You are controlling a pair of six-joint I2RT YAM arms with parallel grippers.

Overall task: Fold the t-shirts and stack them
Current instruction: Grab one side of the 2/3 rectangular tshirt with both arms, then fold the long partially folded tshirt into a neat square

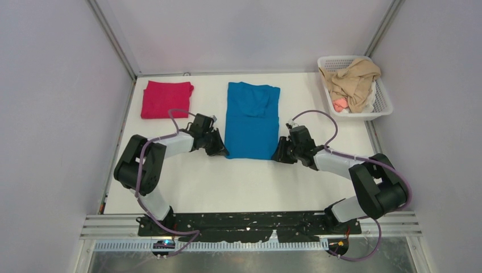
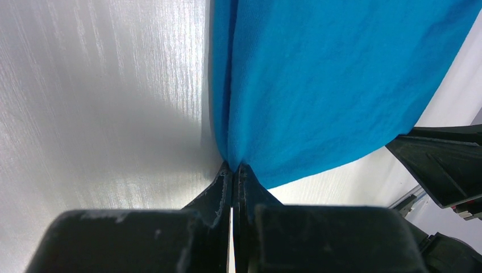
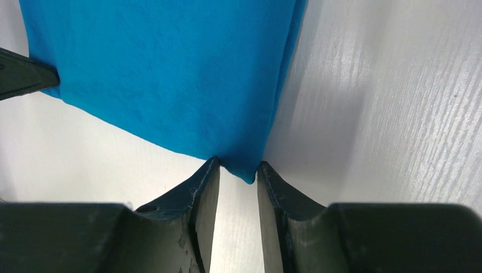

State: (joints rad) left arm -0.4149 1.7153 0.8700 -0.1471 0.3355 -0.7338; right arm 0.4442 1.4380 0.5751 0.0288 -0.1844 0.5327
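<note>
The bright blue t-shirt [image 1: 252, 122] lies folded into a long strip at the table's middle, collar end at the far side. My left gripper [image 1: 220, 151] is shut on its near left corner; in the left wrist view the fingertips [image 2: 233, 166] pinch the blue cloth [image 2: 329, 85]. My right gripper [image 1: 279, 156] is at the near right corner. In the right wrist view its jaws [image 3: 237, 168] stand apart, with the corner of the blue cloth [image 3: 170, 74] between the tips. The crimson t-shirt [image 1: 165, 99] lies folded at the far left.
A white basket [image 1: 386, 105] with beige cloth [image 1: 352, 79] and something pink in it stands at the far right corner. Grey walls close in the table on the left, right and far sides.
</note>
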